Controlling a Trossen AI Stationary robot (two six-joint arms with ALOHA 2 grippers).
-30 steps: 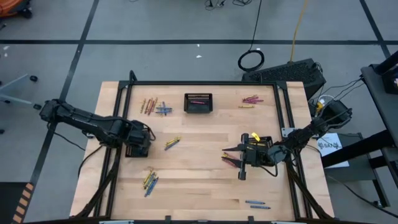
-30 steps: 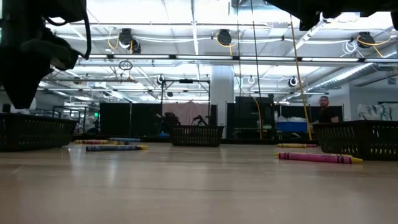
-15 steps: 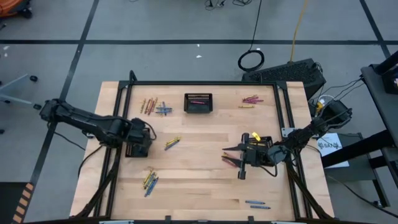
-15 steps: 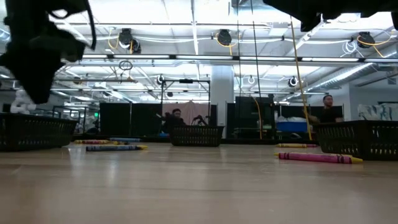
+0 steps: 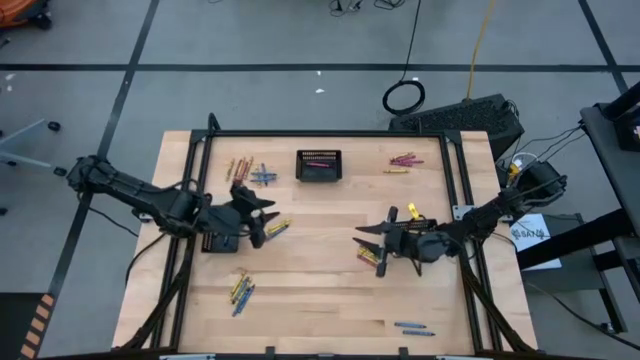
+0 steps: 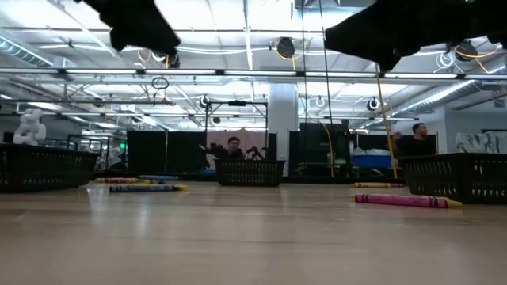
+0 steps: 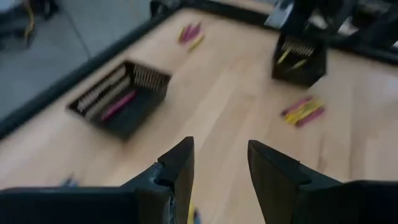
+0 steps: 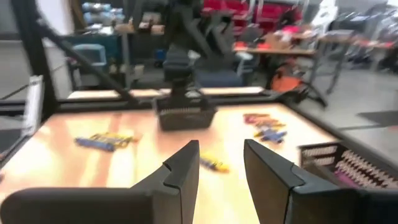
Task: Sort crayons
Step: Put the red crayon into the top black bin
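Note:
Crayons lie flat on the wooden table in small groups: far left (image 5: 248, 171), far right (image 5: 404, 160), middle left (image 5: 278, 228), near left (image 5: 240, 290), near right (image 5: 412, 327), and beside my right gripper (image 5: 372, 258). My left gripper (image 5: 262, 218) hangs open and empty above the table, just left of the middle-left crayons; its own view shows nothing between the fingers (image 7: 221, 146). My right gripper (image 5: 365, 248) is open and empty too (image 8: 221, 146), pointing level toward the table's left, above the crayons beside it.
Three black mesh baskets stand on the table. One is at the far middle (image 5: 318, 165) with one pink crayon in it (image 7: 118, 102). One sits under my left arm (image 5: 222, 240) and one under my right arm (image 5: 428, 232). People show in the room beyond (image 6: 416, 138).
My left gripper has risen from over the left basket and swung toward the table's right. It has tipped up from pointing down to a shallow downward slant and has rolled. My right gripper has shifted slightly toward the table's far side.

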